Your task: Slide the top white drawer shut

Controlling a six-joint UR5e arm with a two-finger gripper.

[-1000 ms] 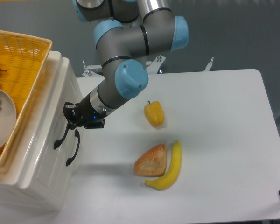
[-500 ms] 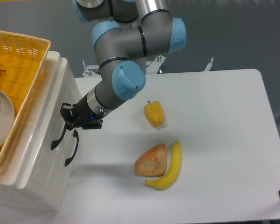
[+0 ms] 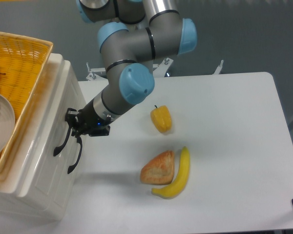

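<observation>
You see the white table (image 3: 224,146) filling the right and centre, and at its nine o'clock edge the white cabinet (image 3: 39,161) with the yellow woven basket (image 3: 19,68) on top; the top white drawer (image 3: 58,117) sits uppermost in that cabinet, its long axis running from about one to seven o'clock and its dark-handled front facing three o'clock toward the table. The gripper (image 3: 74,127) is right at that front by the upper handle, but you cannot tell how its jaws stand. Toward five o'clock from the gripper lie a banana (image 3: 178,175), touching a piece of bread (image 3: 158,168), and near them, at their twelve o'clock, a yellow pepper (image 3: 161,118).
</observation>
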